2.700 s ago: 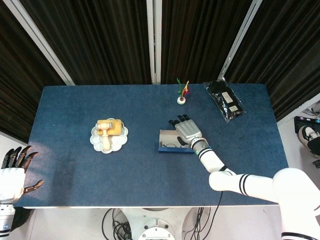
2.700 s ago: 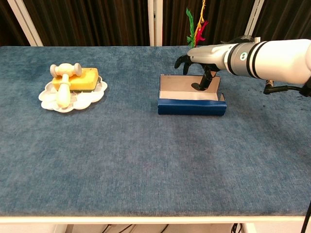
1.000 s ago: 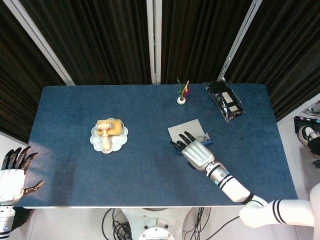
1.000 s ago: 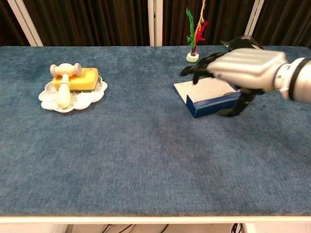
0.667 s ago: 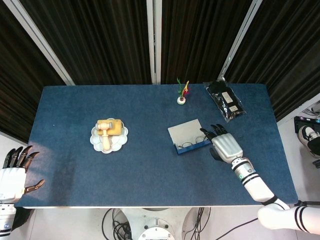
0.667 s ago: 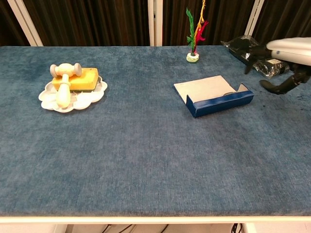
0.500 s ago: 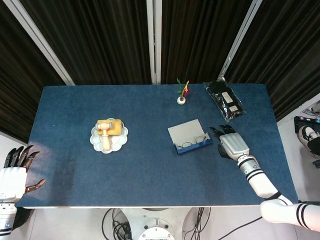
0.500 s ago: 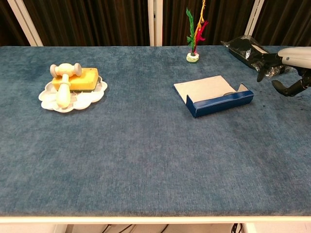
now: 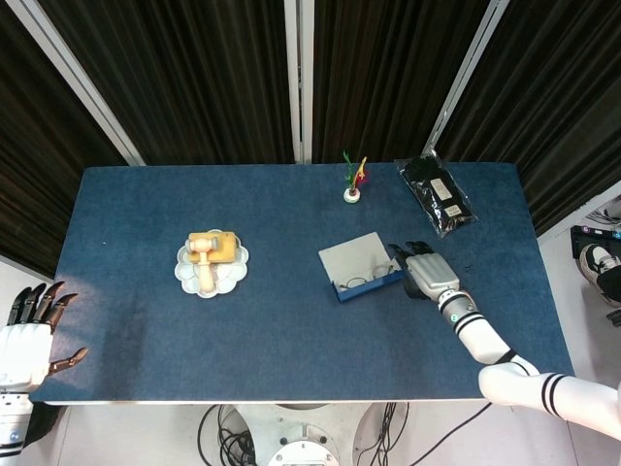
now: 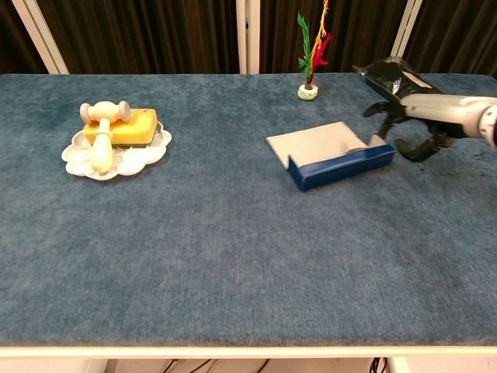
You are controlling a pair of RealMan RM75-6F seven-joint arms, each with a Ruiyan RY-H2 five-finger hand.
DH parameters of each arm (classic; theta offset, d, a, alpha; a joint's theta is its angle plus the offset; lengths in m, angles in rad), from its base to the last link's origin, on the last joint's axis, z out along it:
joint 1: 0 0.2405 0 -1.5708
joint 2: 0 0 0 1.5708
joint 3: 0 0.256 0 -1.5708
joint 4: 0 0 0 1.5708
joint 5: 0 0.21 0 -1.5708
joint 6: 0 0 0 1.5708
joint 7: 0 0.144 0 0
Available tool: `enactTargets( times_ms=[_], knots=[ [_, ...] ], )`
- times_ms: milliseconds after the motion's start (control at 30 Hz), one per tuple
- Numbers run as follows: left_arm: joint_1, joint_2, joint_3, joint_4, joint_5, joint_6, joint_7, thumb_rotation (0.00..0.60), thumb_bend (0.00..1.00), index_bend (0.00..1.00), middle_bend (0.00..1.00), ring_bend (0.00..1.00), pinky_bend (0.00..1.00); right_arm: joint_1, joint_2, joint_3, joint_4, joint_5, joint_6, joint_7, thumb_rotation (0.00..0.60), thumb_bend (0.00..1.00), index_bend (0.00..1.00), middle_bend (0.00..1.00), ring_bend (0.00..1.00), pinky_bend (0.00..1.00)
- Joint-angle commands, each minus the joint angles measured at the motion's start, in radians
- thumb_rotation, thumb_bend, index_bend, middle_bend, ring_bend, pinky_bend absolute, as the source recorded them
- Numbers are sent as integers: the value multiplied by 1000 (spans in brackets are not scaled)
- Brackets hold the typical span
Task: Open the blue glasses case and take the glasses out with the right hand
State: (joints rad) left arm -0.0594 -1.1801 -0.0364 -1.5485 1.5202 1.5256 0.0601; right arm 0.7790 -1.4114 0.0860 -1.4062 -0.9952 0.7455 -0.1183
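The blue glasses case [image 9: 355,269] lies open right of the table's middle, its grey-lined lid flat toward the back. The glasses [image 9: 362,282] lie inside, against the blue front wall. In the chest view that wall [image 10: 342,166] hides them. My right hand [image 9: 428,274] is low at the case's right end, fingers apart, dark fingertips [image 10: 380,109] at the case's end wall, holding nothing. Seen from the chest, the same hand [image 10: 415,124] hovers just right of the case. My left hand [image 9: 29,330] hangs open off the table's front left corner.
A white flower-shaped plate [image 9: 186,270] with a yellow sponge and a wooden mallet sits on the left, plate [image 10: 78,160]. A feather shuttlecock [image 9: 352,181] stands at the back. A black plastic bag [image 9: 439,196] lies at the back right, just behind my right hand.
My right hand swung back leftward to the case's right end. The open case has slid a little to the left and turned slightly. The left hand stays put.
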Motion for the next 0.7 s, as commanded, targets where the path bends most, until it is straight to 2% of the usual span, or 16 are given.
enactTargets(
  times_ms=[33, 400, 500, 567, 633, 700],
  knots=[
    [1, 0, 0, -1, -2, 0, 0, 600, 36, 212, 65, 0, 0, 37, -38, 21, 15, -5, -29, -24, 597, 653, 0, 251, 0, 0],
    [8, 7, 2, -9, -10, 4, 4, 600, 36, 212, 65, 0, 0, 184, -186, 87, 55, 12, -95, -118, 596, 631, 0, 251, 0, 0],
    [9, 8, 2, -12, -10, 7, 6, 600, 36, 212, 65, 0, 0, 195, -201, 94, 19, -23, -52, -141, 597, 502, 0, 218, 0, 0],
    [12, 9, 3, -13, -10, 10, 6, 600, 36, 212, 65, 0, 0, 185, -208, 86, -14, -73, 6, -161, 597, 332, 0, 108, 0, 0],
    [14, 9, 4, -13, -13, 10, 5, 600, 36, 212, 65, 0, 0, 168, -213, 65, -59, -140, 61, -172, 596, 212, 0, 41, 0, 0],
    [14, 8, 4, -12, -12, 10, 4, 600, 36, 212, 65, 0, 0, 155, -216, 45, -97, -187, 86, -168, 595, 163, 0, 18, 0, 0]
  ],
)
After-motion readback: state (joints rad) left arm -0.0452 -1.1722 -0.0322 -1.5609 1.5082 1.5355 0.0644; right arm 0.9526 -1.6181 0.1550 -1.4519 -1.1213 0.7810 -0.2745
